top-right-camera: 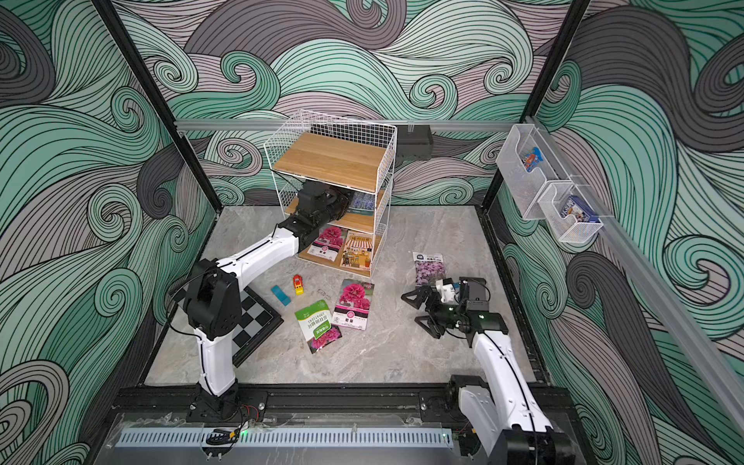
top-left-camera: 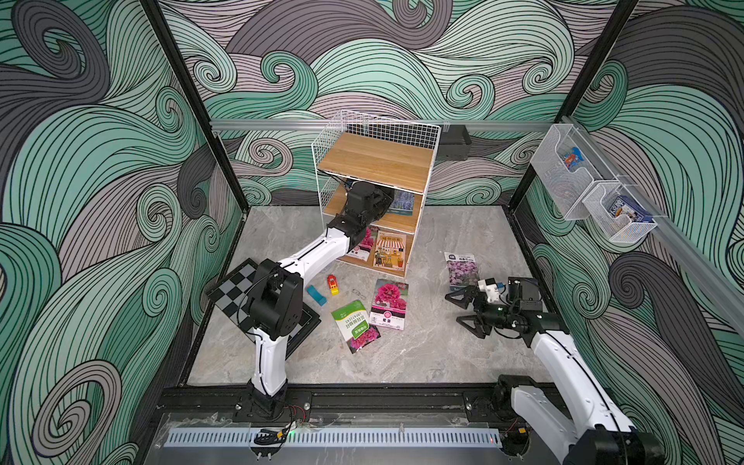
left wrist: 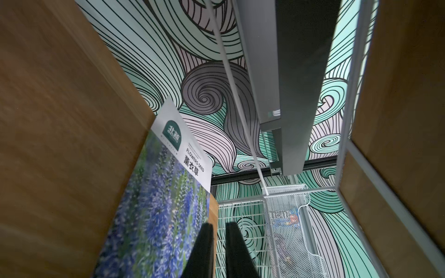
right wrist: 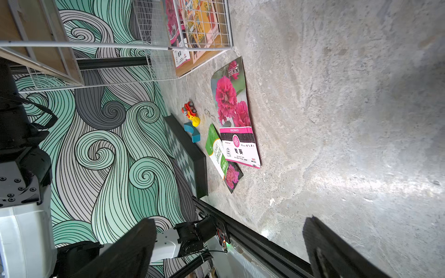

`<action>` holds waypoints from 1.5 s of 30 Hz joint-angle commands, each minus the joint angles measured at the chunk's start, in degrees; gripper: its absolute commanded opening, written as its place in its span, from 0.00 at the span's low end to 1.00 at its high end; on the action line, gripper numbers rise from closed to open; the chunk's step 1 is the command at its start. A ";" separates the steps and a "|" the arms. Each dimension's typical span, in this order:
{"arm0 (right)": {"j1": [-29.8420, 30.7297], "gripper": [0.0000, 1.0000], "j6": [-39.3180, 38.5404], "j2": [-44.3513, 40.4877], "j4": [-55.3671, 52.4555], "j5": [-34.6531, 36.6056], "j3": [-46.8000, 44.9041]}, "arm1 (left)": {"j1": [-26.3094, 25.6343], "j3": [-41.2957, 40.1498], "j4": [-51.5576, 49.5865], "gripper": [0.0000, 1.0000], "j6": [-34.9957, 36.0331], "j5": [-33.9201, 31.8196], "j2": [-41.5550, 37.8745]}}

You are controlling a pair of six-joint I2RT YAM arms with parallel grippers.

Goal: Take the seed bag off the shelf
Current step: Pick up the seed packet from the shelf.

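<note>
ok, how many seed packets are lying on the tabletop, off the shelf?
3. A green packet and a pink hollyhock packet side by side in front of the shelf, and a purple-flower packet by the right pincer. The arms could hide more.

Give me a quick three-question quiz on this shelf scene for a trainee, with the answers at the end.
1. True or false: a seed packet lies on the top board of the shelf.
2. Which tier is the left gripper inside? A top, B middle, C bottom.
3. How many seed packets lie on the table, outside the shelf?
Key: 1 false, that board is bare. 2 B, where the lavender packet lies. 3 three: green packet, hollyhock packet, purple-flower packet.
</note>
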 commanded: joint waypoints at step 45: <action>-0.22 0.99 -0.96 2.18 0.23 0.84 0.56 | 2.00 5.11 -17.85 0.41 -0.42 0.36 1.98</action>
